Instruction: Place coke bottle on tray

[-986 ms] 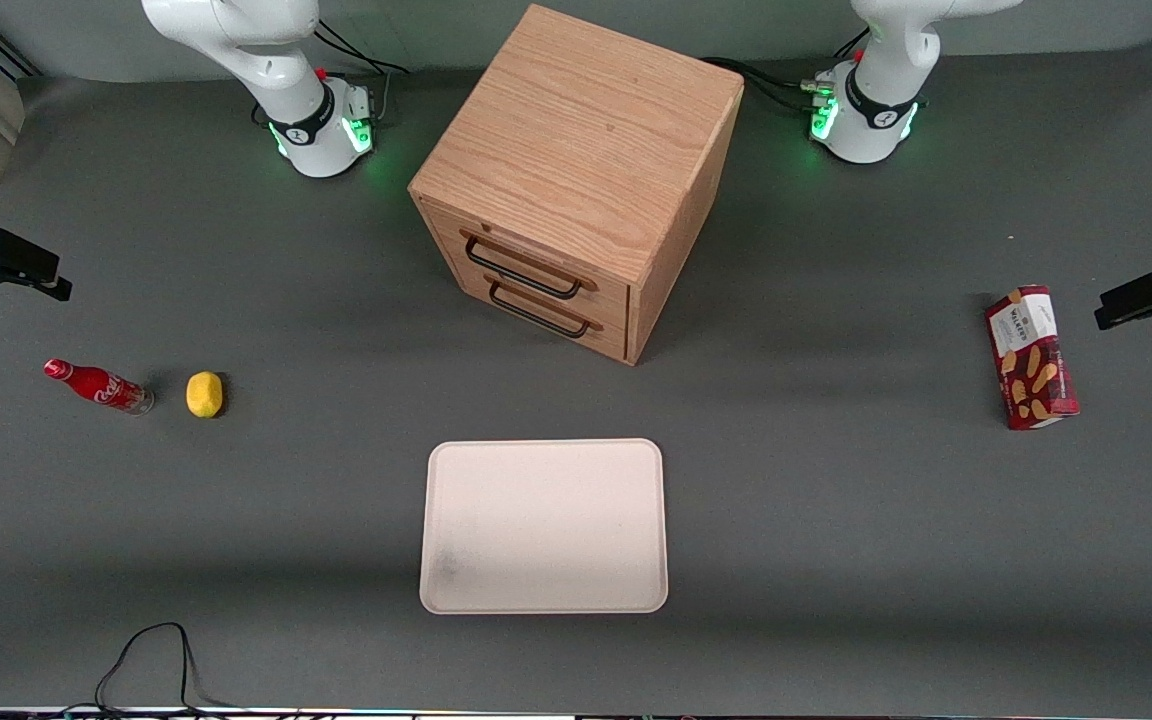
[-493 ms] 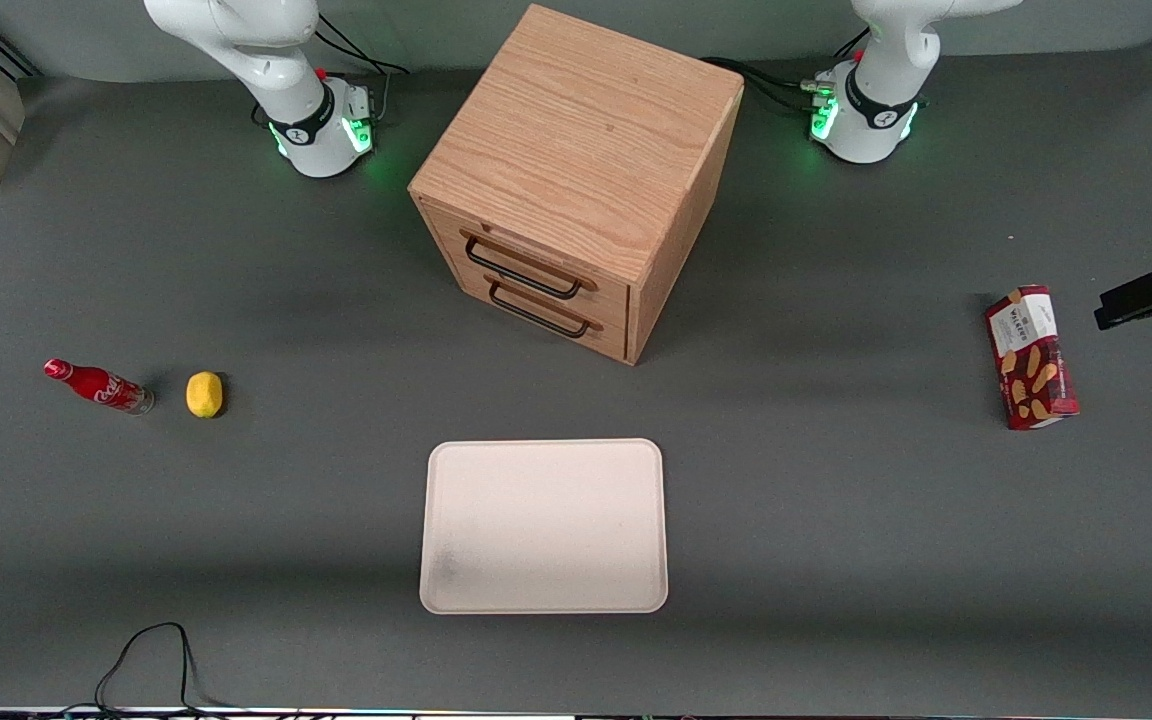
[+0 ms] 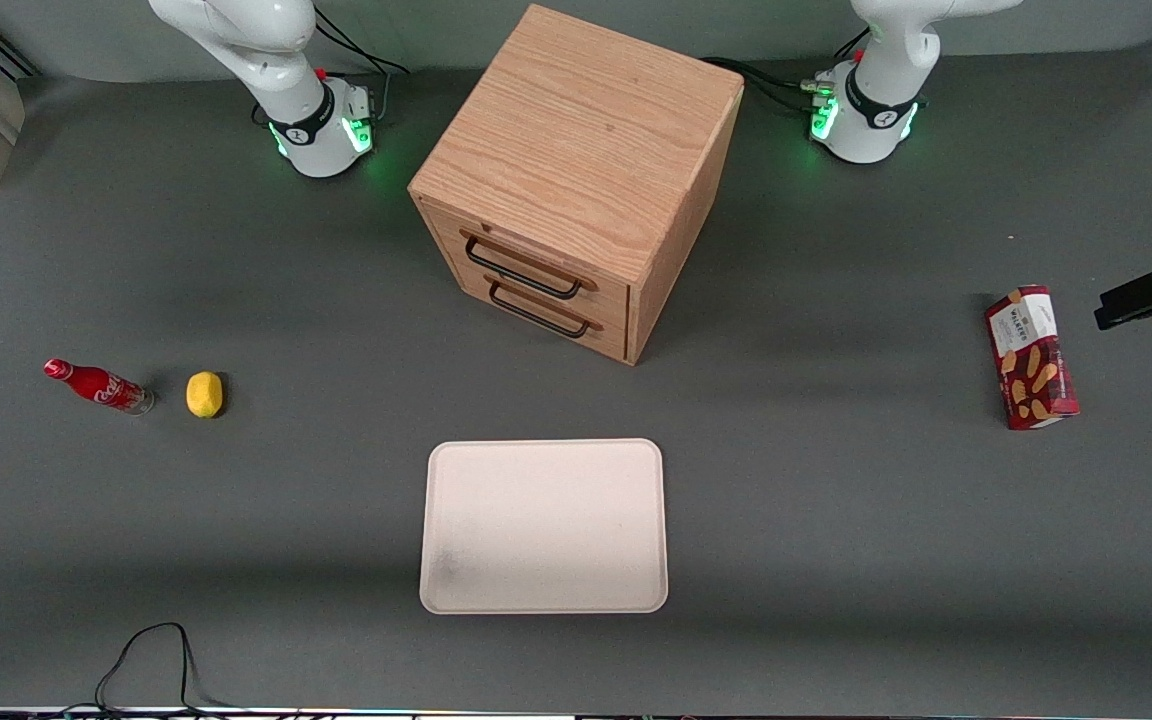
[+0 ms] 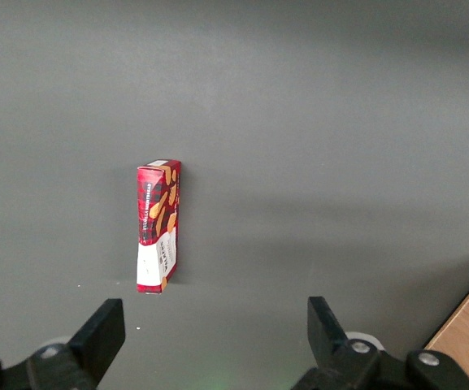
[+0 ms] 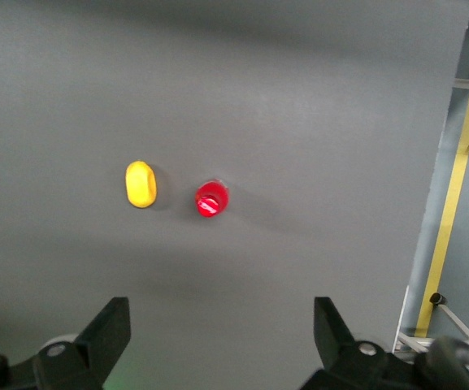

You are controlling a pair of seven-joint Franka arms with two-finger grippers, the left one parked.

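Note:
The coke bottle [image 3: 96, 386], small and red with a red cap, stands on the grey table toward the working arm's end, beside a yellow lemon [image 3: 204, 394]. In the right wrist view I see the bottle [image 5: 211, 199] from above as a red round cap. My gripper [image 5: 218, 325] is open and empty, high above the table, apart from the bottle. It does not show in the front view. The cream-white tray [image 3: 543, 525] lies empty on the table, nearer to the front camera than the cabinet.
A wooden two-drawer cabinet [image 3: 576, 180] stands mid-table, drawers shut. The lemon [image 5: 141, 184] lies close beside the bottle. A red snack box [image 3: 1031, 357] lies toward the parked arm's end. The table edge [image 5: 453, 162] runs near the bottle.
My gripper, seen a second ago at the edge of the front view above the bottle, has moved out of that view. The bottle, lemon and tray have not moved.

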